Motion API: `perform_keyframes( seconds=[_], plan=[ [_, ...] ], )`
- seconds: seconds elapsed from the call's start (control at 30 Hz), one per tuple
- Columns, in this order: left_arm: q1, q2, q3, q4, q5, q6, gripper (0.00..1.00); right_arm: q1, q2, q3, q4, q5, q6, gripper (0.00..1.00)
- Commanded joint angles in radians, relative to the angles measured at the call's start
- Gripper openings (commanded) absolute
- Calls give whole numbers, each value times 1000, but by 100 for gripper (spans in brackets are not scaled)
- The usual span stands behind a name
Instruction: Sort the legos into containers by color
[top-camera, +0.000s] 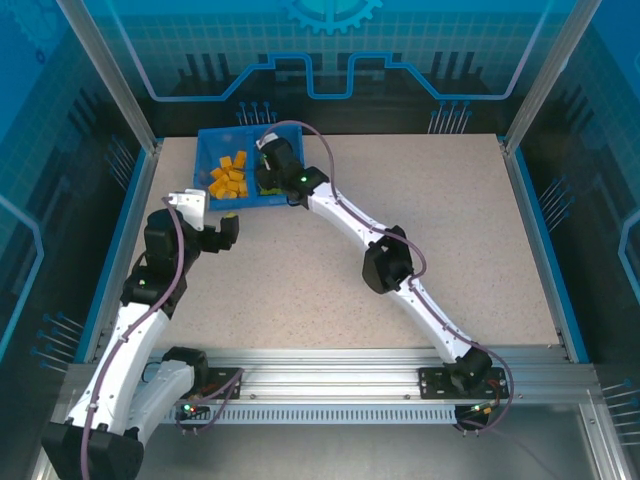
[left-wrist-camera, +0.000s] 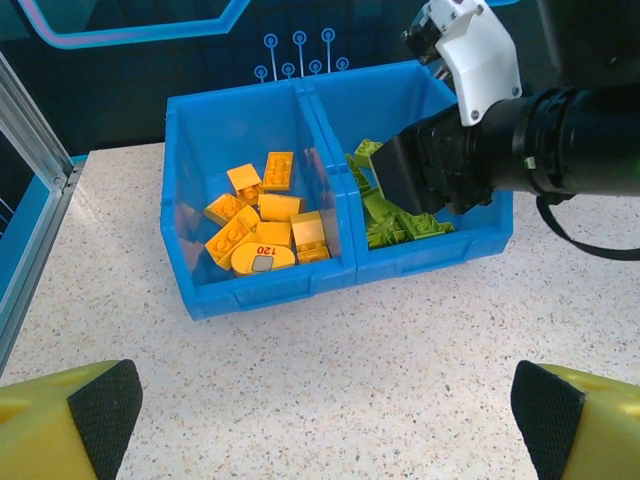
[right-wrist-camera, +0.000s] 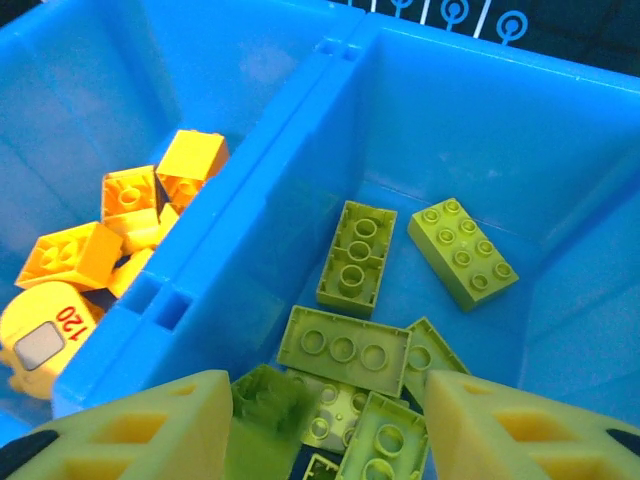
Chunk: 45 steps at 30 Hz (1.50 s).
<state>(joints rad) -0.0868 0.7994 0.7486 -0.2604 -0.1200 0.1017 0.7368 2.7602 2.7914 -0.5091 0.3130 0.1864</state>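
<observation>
In the left wrist view the right arm (left-wrist-camera: 560, 140) hides part of the smooth blue bin's (left-wrist-camera: 262, 292) right compartment, where studded green bricks (right-wrist-camera: 345, 345) lie under the wide-spread right gripper (right-wrist-camera: 325, 420), one brick (right-wrist-camera: 262, 415) blurred beside a finger in the right wrist view, while orange bricks (left-wrist-camera: 262, 225) fill the left compartment and the left gripper (left-wrist-camera: 328, 415), spread and empty, hangs over open speckled table (left-wrist-camera: 400, 340) on the near side.

A metal rail (top-camera: 330, 365) borders the speckled table (top-camera: 480, 220) (blue-edged).

Counter (top-camera: 450, 230): speckled beige top, blue-edged. Carries one blue two-compartment bin (top-camera: 208, 150), upper left of the frame, at the counter's top edge.
</observation>
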Motion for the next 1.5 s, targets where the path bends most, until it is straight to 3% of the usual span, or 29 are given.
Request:
perform_keyframes(
  seconds=[0.0,0.13,0.23,0.3,0.4,0.5,0.63,0.73,0.8,0.9,0.97,1.1,1.17,1.2,1.27,1.3,1.33,1.4,1.47],
  plan=[
    [10,0,18,-10,-23,-29,99,0,-152,-18,-26,-49,17,53],
    [10,15,55,-68,25,-73,99,-2,-384,-218,-53,-68,64,54],
    [11,50,131,-208,9,-224,99,-2,-671,-592,72,-92,54,60],
    [10,48,103,-210,0,-350,99,-5,-883,-878,192,-92,35,66],
    [11,17,-40,-79,-28,-452,99,-14,-1174,-1251,278,-9,16,82],
    [6,0,-185,95,-102,-453,99,-29,-1429,-1555,295,128,10,95],
    [2,25,-328,307,-211,-339,99,-95,-1695,-1895,337,288,-4,99],
    [1,70,-394,435,-265,-250,99,-185,-1810,-2133,490,371,-113,100],
    [2,114,-429,533,-261,-189,99,-267,-1814,-2242,582,377,-166,100],
    [3,208,-457,668,-188,-132,99,-455,-1703,-2319,675,223,-119,100],
    [4,292,-470,786,-128,-120,99,-534,-1577,-2382,901,121,-120,100],
    [4,449,-432,939,-59,-83,99,-584,-1369,-2338,1133,12,-196,100],
    [7,532,-410,1022,-51,-66,99,-638,-1260,-2308,1217,-112,-197,100],
    [9,576,-396,1053,-51,-61,99,-676,-1290,-2300,1122,-179,-166,100],
    [18,693,-377,1118,-47,-66,99,-708,-1262,-2381,1278,-260,-153,100],
    [24,734,-382,1179,-41,-65,99,-694,-1243,-2400,1368,-234,-165,100],
    [33,716,-367,1118,-35,-79,99,-677,-1264,-2373,1287,-187,-166,100],
    [53,722,-343,1078,-26,-101,99,-651,-1254,-2378,1307,-138,-180,100],
    [66,719,-339,1063,-17,-116,99,-664,-1257,-2373,1286,-169,-175,100]
  ],
)
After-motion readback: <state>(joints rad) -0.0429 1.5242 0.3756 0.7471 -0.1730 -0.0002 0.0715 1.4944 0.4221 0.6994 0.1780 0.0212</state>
